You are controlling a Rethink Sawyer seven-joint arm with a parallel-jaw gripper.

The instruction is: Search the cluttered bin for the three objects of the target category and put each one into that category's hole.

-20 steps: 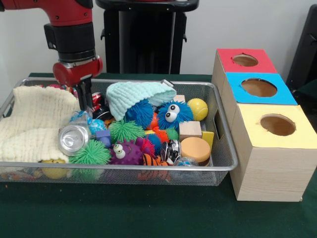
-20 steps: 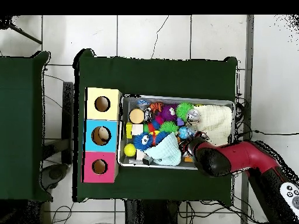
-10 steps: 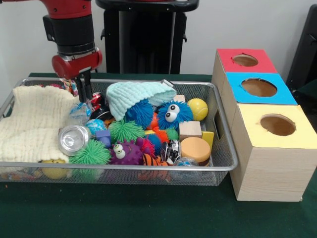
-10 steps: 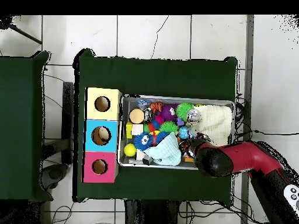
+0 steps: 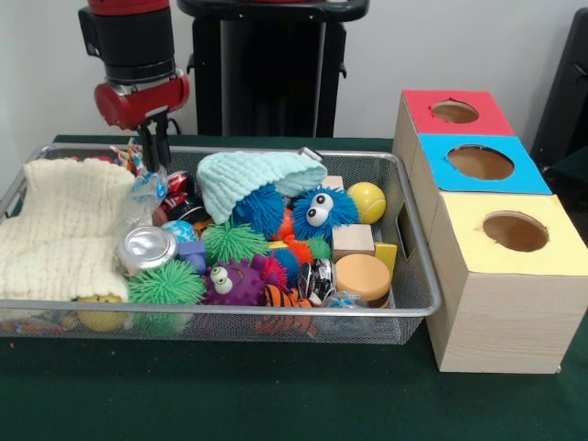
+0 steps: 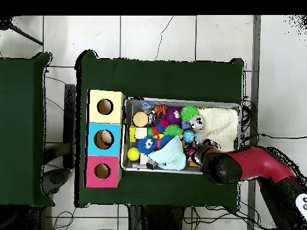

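The end effector (image 5: 154, 158) is held vertical, pinched on a crinkled clear plastic bottle (image 5: 140, 204) hanging toward 6 o'clock, touching a silver can (image 5: 145, 248). At 12 o'clock the red arm (image 5: 134, 55) is seen upright over the wire bin (image 5: 418, 276) on the bench (image 5: 276, 395).

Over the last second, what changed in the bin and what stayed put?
The claw rose out of the clutter, shut on a clear plastic wrapper that it drags upward. The silver can shifted, its end now tilted more upward. The cream cloth, mint cloth and fuzzy toys stayed.
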